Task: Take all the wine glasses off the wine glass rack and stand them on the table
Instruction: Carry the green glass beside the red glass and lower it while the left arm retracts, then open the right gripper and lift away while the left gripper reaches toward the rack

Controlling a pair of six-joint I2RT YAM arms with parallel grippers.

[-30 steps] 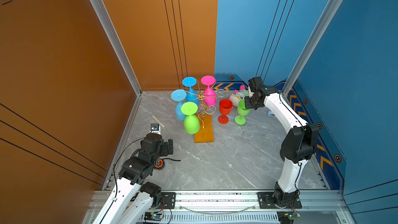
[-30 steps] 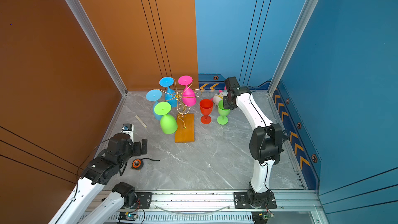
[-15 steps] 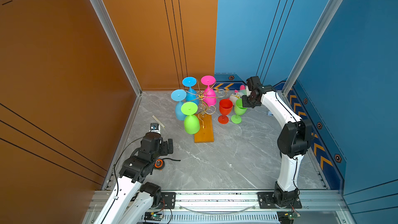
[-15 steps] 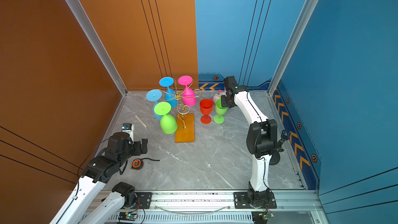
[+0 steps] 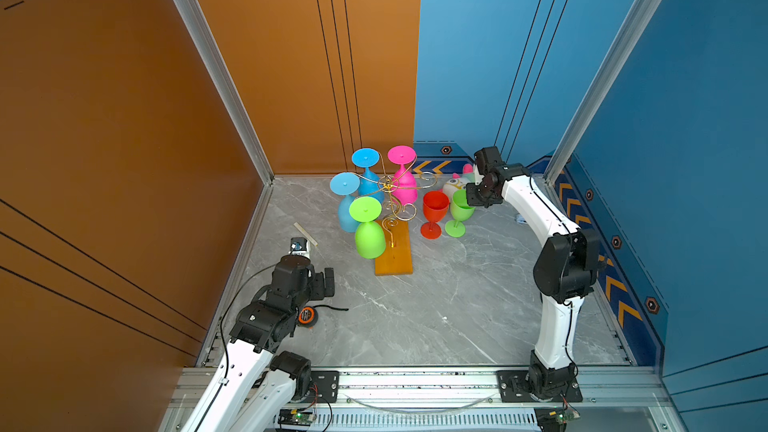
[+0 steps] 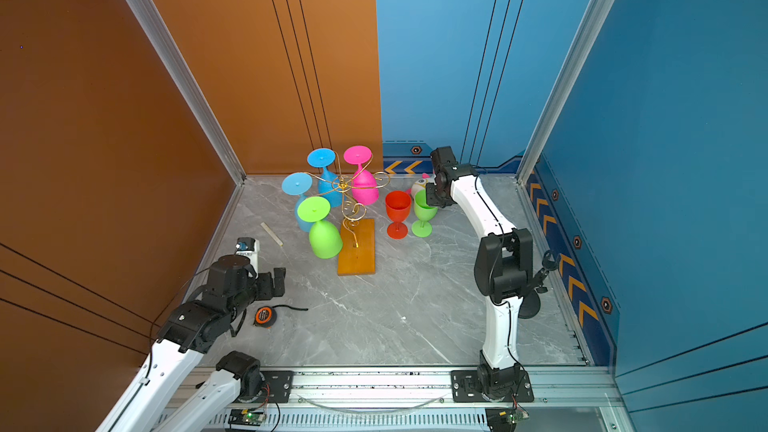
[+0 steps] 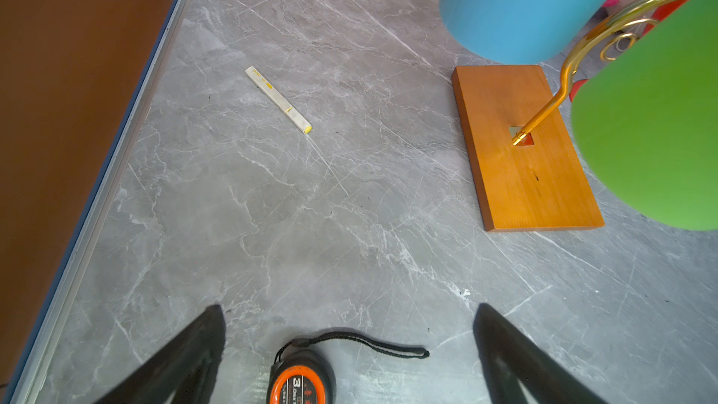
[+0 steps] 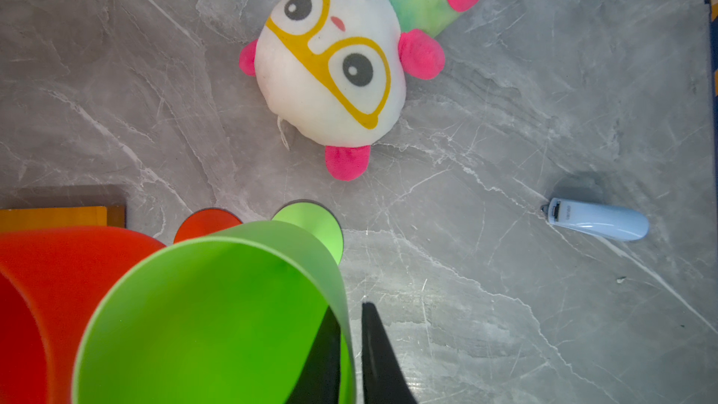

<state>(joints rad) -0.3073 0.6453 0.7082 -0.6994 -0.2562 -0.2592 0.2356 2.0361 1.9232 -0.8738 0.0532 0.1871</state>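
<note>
Wine glass rack (image 5: 394, 257) stands mid-table (image 5: 436, 317), four glasses hung bowl-down. Upright green wine glass (image 5: 460, 210) is off it, standing just right of it beside red glass (image 5: 434, 206). Right gripper (image 8: 349, 308) straddles its rim, one finger inside, one outside, nearly closed; can't tell if clamped. Left gripper (image 7: 349, 307) spread wide above tape measure (image 7: 301, 380).

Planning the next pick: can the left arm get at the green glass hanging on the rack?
Probably yes: the left gripper is open and empty, the hanging green glass faces it on the near side of the rack, with bare table between.
</note>
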